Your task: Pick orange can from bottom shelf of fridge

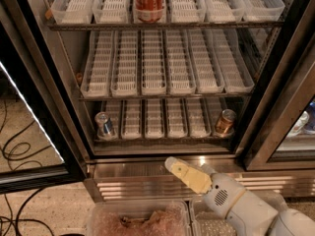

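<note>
The orange can stands upright at the right end of the bottom shelf, in the rightmost white lane tray of the open fridge. My gripper is low in the view, in front of the fridge's ribbed steel base. It lies below and to the left of the orange can, well apart from it, and points up and left. It holds nothing that I can see.
A blue-and-silver can stands at the left end of the bottom shelf. A red cola can stands on the top shelf. Black door frames flank the opening. Clear plastic containers sit below the gripper. Cables lie on the floor at left.
</note>
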Tool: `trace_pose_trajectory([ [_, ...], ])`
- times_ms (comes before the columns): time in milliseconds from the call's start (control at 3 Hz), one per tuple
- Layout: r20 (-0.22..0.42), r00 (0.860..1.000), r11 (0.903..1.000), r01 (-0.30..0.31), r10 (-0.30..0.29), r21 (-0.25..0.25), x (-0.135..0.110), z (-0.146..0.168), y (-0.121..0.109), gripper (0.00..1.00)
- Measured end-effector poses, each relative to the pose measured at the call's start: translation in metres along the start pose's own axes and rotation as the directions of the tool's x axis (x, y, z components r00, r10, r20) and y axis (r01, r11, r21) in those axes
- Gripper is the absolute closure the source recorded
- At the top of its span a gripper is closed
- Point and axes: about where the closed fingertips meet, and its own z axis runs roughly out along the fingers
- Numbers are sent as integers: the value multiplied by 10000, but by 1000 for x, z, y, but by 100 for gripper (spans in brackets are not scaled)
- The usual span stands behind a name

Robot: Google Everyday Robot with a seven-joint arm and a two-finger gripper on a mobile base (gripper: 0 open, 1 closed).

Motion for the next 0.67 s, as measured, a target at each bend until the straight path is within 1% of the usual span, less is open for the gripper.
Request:
trace_pose_trajectory([
  [333, 892, 9923, 9959, 881, -859, -219, -21, 25, 20, 0],
  [667, 1332, 9885, 9962, 773, -712, -408, -31, 33, 34, 0],
])
